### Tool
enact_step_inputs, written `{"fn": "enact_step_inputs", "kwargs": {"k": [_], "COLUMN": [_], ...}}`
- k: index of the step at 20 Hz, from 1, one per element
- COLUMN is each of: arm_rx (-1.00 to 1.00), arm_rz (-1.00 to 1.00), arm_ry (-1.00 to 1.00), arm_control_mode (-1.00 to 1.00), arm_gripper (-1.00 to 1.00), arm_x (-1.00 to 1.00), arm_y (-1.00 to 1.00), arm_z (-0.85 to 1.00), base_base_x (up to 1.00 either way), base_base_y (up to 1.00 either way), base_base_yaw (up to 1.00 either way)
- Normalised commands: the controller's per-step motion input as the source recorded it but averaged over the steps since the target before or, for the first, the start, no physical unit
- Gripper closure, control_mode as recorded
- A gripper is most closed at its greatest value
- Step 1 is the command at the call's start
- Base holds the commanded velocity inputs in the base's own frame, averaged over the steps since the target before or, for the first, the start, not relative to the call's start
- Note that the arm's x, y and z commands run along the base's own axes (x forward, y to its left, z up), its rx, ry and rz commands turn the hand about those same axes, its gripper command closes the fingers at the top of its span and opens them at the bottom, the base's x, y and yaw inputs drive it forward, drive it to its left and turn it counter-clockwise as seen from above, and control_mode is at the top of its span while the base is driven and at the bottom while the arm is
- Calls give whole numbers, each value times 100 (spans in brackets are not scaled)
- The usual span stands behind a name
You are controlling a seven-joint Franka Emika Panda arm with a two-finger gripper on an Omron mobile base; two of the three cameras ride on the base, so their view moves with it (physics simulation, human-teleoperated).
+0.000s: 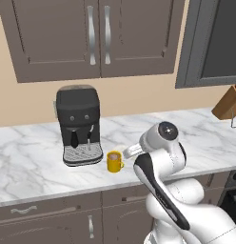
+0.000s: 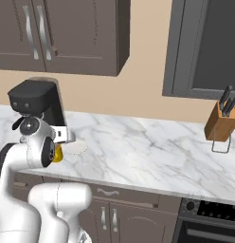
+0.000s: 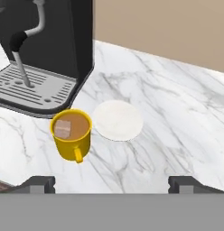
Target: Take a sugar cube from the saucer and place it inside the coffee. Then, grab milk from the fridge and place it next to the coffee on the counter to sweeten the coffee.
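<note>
Dark fingers (image 3: 111,182) stand spread wide and empty above the worktop (image 3: 177,117). Just beyond them, near the front edge, the coffee (image 3: 72,133) already holds a sugar cube (image 3: 63,128), and the saucer (image 3: 118,120) beside it lies bare. Further back is the coffee machine (image 3: 46,49). Fetching milk from the fridge remains.

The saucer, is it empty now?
Empty: the white saucer is bare, and a sugar cube floats in the yellow mug of coffee.

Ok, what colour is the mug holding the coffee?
Yellow. The mug shows best in the hand view, with brown coffee and a cube inside.
</note>
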Motion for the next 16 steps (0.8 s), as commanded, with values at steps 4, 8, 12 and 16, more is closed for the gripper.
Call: {"fn": "enact_step_inputs", "kwargs": {"k": [4,8,12,16], "arm_rx": [4,5,5,0], "arm_rz": [0,0,0,0], "arm_ry": [-12,-15,-10,0], "arm_control_mode": [-100,-100,-100,-100], "arm_gripper": [-100,-100,-100,-100], "arm_x": [-6,-17,-19,0], "arm_y": [-21,-27,-25,-2], "arm_z": [46,41,17,0], "base_base_x": [0,0,0,0], "base_base_y": [0,0,0,0], "base_base_yaw": [0,0,0,0]}}
